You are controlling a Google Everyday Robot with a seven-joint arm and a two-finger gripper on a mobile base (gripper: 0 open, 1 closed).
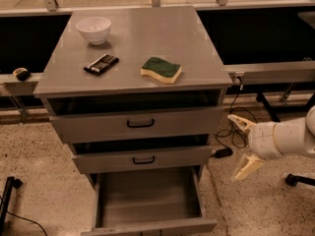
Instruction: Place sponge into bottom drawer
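The sponge (161,69), dark green on pale yellow foam, lies on the grey cabinet top (147,33), right of centre near the front edge. The bottom drawer (147,200) is pulled out wide, its plain grey inside bare. My gripper (242,147) hangs to the right of the cabinet, level with the middle drawer, well below and right of the sponge. Its two pale fingers (240,123) are spread wide apart and hold nothing.
A white bowl (94,29) and a black flat packet (101,64) sit on the cabinet top's left side. Two shallower black-handled drawers (140,124) stand slightly ajar. Cables and a plug (224,151) lie on the floor right of the cabinet. A black chair base (298,180) is at the far right.
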